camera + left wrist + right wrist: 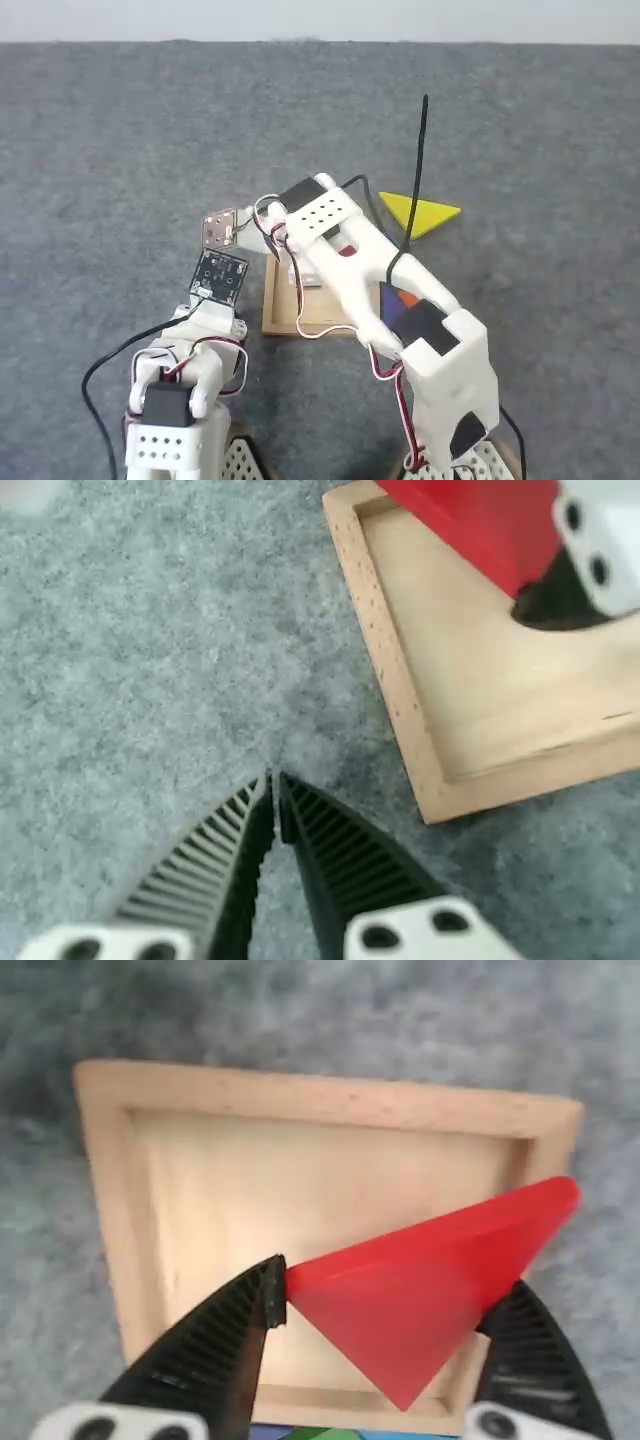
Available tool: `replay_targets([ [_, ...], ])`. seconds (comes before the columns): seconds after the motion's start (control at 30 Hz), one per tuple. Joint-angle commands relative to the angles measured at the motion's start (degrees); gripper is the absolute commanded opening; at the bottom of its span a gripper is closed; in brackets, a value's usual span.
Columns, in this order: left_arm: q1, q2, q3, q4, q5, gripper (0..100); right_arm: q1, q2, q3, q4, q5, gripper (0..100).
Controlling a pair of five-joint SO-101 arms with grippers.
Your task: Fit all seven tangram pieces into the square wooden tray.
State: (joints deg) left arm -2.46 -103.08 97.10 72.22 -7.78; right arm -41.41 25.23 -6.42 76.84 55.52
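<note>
The square wooden tray [300,1100] lies on the grey carpet, its floor bare where it shows. My right gripper [385,1305] hangs over the tray, shut on a large red triangle [420,1280] that is held tilted above the tray floor. In the left wrist view the red triangle [480,520] sits over the tray's [400,690] far part. My left gripper [272,780] is shut and holds nothing, low over the carpet just outside the tray's corner. A yellow triangle [420,213] lies on the carpet beyond the tray [272,305].
Blue [393,305] and orange [407,297] pieces peek out by the right arm [400,290] at the tray's right side. A black cable [420,160] rises over the yellow triangle. The left arm [190,380] stands left of the tray. Open carpet lies all around.
</note>
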Motion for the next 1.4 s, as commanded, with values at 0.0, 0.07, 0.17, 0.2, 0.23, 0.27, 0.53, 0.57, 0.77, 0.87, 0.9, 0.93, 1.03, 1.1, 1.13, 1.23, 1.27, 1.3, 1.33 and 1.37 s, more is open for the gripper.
replay_targets([
  [0.0,-0.3,-1.4,-0.7,0.4,0.4,1,0.0,-0.7,-3.2,1.5,1.1,35.6],
  [0.07,-0.3,-1.4,-0.7,0.4,0.4,1,-0.1,-0.7,-3.2,1.4,1.1,38.1],
  [0.17,-0.3,-1.4,-0.7,0.4,0.4,1,-0.1,-1.2,-3.3,1.2,1.1,38.5],
  [0.2,-0.3,-1.4,-0.7,0.4,0.4,1,-0.1,-1.3,-3.4,1.4,1.1,38.4],
  [0.23,-0.3,-1.4,-0.7,0.4,0.4,1,0.0,-1.3,-4.3,1.9,1.1,38.3],
  [0.27,-0.3,-1.4,-0.7,0.4,0.4,1,0.5,-1.3,-5.7,3.3,1.1,38.3],
  [0.53,-0.3,-1.4,-0.7,0.4,0.4,1,9.5,-1.9,-29.5,21.8,-13.6,23.6],
  [0.57,-0.3,-1.4,-0.7,0.4,0.4,1,10.2,-2.6,-31.7,23.3,-15.8,22.6],
  [0.77,-0.3,-1.4,-0.7,0.4,0.4,1,11.8,-12.2,-30.7,24.7,-25.6,16.7],
  [0.87,-0.3,-1.4,-0.7,0.4,0.4,1,10.9,-19.2,-22.1,20.9,-28.4,16.2],
  [0.9,-0.3,-1.4,-0.7,0.4,0.4,1,10.9,-22.1,-18.2,18.7,-29.0,16.2],
  [0.93,-0.3,-1.4,-0.7,0.4,0.4,1,10.9,-25.5,-13.5,15.7,-29.5,16.1],
  [1.03,-0.3,-1.4,-0.7,0.4,0.4,1,10.7,-36.6,5.4,5.5,-31.4,16.1],
  [1.1,-0.3,-1.4,-0.7,0.4,0.4,1,10.7,-42.9,20.8,-3.7,-32.5,16.1],
  [1.13,-0.3,-1.4,-0.7,0.4,0.4,1,10.8,-45.1,28.7,-9.5,-33.3,15.8],
  [1.23,-0.3,-1.4,-0.7,0.4,0.4,1,10.9,-48.3,46.6,-25.4,-36.6,7.6],
  [1.27,-0.3,-1.4,-0.7,0.4,0.4,1,10.9,-48.1,49.9,-29.3,-37.7,3.2],
  [1.3,-0.3,-1.4,-0.7,0.4,0.4,1,10.9,-47.7,52.3,-32.4,-38.9,0.0],
  [1.33,-0.3,-1.4,-0.7,0.4,0.4,1,10.8,-47.1,53.5,-34.3,-39.6,1.3],
  [1.37,-0.3,-1.4,-0.7,0.4,0.4,1,10.7,-46.3,53.4,-34.6,-40.2,2.8],
])
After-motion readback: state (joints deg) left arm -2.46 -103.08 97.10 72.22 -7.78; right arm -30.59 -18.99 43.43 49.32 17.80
